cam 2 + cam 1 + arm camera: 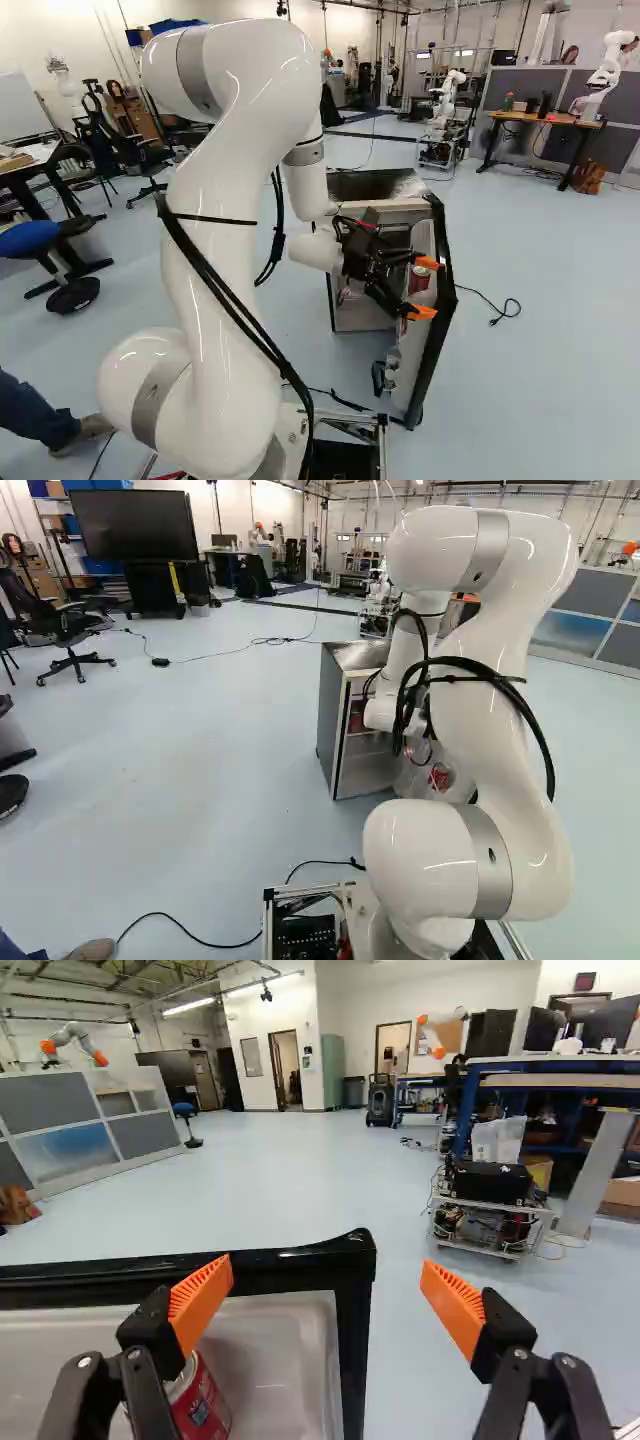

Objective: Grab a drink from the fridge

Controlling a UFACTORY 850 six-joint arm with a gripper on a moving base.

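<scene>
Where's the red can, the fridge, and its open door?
Red can [207, 1407]: wrist view, on its side wall.
Fridge [331, 715]: left base view, on its grey side panel.
Door [441, 322]: right base view, on its black edge.

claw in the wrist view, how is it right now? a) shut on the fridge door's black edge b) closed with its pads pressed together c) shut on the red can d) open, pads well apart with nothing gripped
D: the claw has its orange pads well apart, with a gap on both sides of the fridge door's black edge, and the red can is partly behind one finger, ungripped.
</scene>
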